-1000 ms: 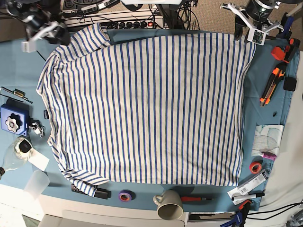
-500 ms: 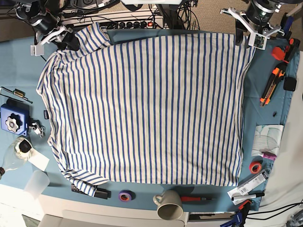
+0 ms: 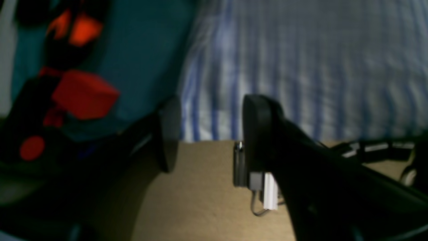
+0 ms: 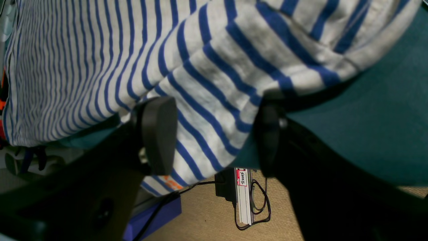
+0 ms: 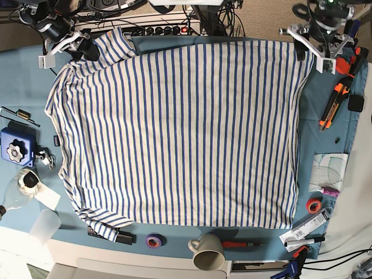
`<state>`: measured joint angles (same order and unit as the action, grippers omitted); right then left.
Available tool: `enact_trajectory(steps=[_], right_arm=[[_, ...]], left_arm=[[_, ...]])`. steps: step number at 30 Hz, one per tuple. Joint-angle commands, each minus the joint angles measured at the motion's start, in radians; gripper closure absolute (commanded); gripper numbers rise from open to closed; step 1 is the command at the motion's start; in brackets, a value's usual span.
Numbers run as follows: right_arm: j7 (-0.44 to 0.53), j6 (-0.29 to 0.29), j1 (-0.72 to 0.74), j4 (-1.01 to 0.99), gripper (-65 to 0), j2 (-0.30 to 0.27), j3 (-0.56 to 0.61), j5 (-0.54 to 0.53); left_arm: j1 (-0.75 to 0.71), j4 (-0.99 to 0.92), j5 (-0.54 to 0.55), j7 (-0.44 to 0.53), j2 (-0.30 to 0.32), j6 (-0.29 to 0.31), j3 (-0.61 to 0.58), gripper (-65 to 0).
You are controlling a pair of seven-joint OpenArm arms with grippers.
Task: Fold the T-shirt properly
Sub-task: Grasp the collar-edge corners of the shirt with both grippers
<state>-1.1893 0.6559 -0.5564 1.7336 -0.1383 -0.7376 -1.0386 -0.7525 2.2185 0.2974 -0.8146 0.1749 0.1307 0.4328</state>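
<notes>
**Ana:** Shirt first. Where does the T-shirt (image 5: 180, 133) lie?

**Ben:** Flat on the counter (image 5: 23, 75), spread over the teal cloth, stripes running from the far edge toward the near one. It covers most of the middle. 1 sleeve bunches at the near corner on the base view's left, another is folded up at the far corner on that same side.

**Ana:** And the right gripper (image 4: 214, 134)?

**Ben:** At that far corner. In its wrist view the 2 fingers (image 4: 157, 134) stand wide apart, with a striped fold of the sleeve hanging in the gap between them. Nothing is pinched.

**Ana:** The left gripper (image 3: 209, 134)?

**Ben:** At the other far corner, on the base view's right. Its wrist picture is blurred, but the fingers (image 3: 255, 134) clearly stand apart, with the shirt's edge lying just beyond them. They clamp on nothing.

**Ana:** What else sits around the shirt?

**Ben:** A mug (image 5: 206, 251) and a purple tape roll (image 5: 154, 240) along the near edge, an orange tape roll (image 5: 314, 204) toward the base view's right, orange-handled tools (image 5: 332, 104) beside the shirt's right edge, and a blue device (image 5: 16, 148) on the left.
</notes>
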Motion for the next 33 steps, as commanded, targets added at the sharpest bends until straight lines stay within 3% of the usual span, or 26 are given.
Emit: enact_trajectory(steps=[1,14,16,18,22,24,33], right_arm=[[-0.042,-0.002,-0.009,0.005,-36.3,-0.006,-0.003,0.026],[-0.041,-0.002,-0.009,0.005,-36.3,-0.006,-0.003,0.026],[-0.041,-0.002,-0.009,0.005,-35.9,-0.006,-0.003,0.026],[-0.04,-0.002,-0.009,0.005,-30.4,-0.006,-0.003,0.026],[-0.04,-0.002,-0.009,0.005,-8.7,-0.006,-0.003,0.026],[-0.036,-0.002,-0.009,0.005,0.0,-0.006,-0.003,0.026],[0.013,0.006,-0.008,0.021,0.0,-0.006,-0.037,0.026]], left_arm=[[0.003,-0.012,0.015,0.006,0.005,0.002,0.002,-31.0],[0.119,-0.224,0.054,-0.012,0.005,0.003,0.002,-30.9],[0.118,-0.229,0.089,-0.037,0.005,0.008,0.002,-27.3],[0.118,-0.229,0.108,-0.064,0.005,0.008,0.002,-18.9],[0.118,-0.229,0.108,-0.084,0.005,0.008,0.002,0.0],[0.118,-0.229,0.108,-0.092,0.005,0.008,0.002,0.0],[0.118,-0.193,0.108,-0.136,0.005,0.027,0.002,0.0]])
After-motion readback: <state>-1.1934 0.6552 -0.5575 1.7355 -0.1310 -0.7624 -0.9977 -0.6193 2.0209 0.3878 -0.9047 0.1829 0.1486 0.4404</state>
